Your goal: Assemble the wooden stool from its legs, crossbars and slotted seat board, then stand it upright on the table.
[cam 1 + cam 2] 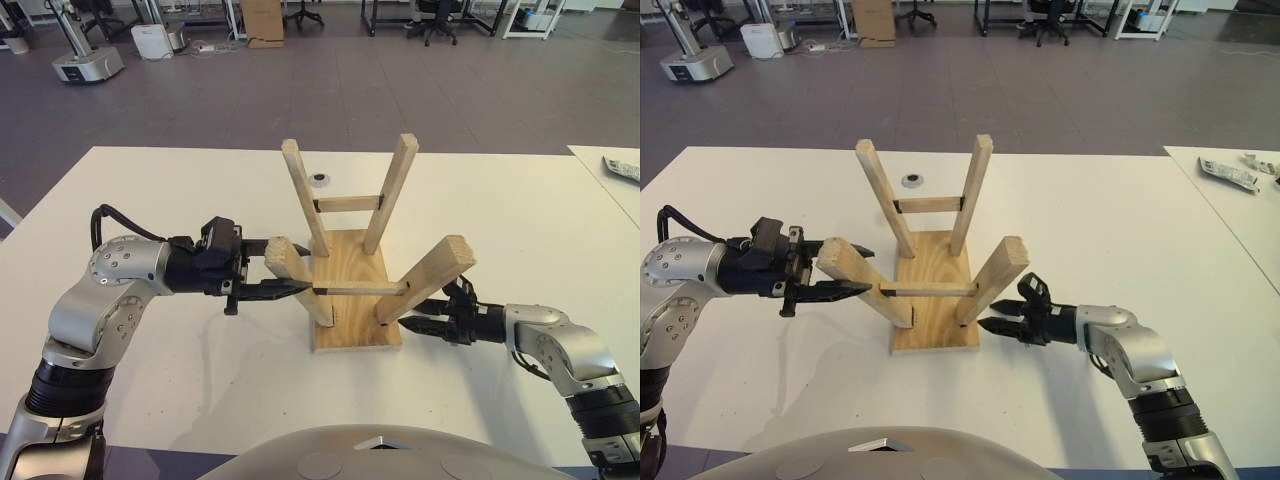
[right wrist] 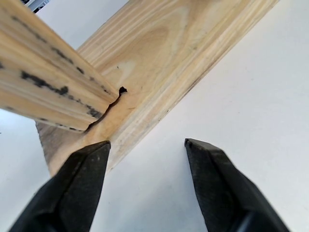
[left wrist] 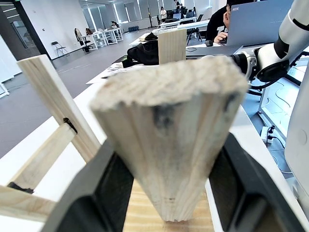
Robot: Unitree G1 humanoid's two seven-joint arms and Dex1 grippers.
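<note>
At the left of the head view, the left hand (image 1: 290,266) reaches in level from the left. Its two fingers are clenched on the top end of the near-left leg (image 1: 297,280), and the left wrist view shows that end wedged between them.

The stool stands just right of it at centre frame, upside down on the white tabletop (image 1: 180,180). The seat board (image 1: 352,322) lies flat and all four legs point up and splay outward. The far-left leg (image 1: 305,195) and far-right leg (image 1: 392,190) rise toward the upper middle, joined by the far crossbar (image 1: 348,204). The near crossbar (image 1: 360,290) runs across to the near-right leg (image 1: 430,275). Every piece looks seated, so what seems left is turning it over.

A small round object (image 1: 319,179) sits on the tabletop behind the stool, apart from it.

At lower right, the right hand (image 1: 412,325) lies low, just beside the board's near right corner and the foot of the near-right leg. Its fingers are spread and grasp nothing. The right wrist view shows the board's edge just ahead of the fingertips, and I cannot tell whether one of them touches it.

The turn depends on this: the legs' long axis points upward, the left hand holds high on one leg, and the released right hand is nearer the board. The board lies to the right hand's left, so that hand looks placed to lift that edge.
</note>
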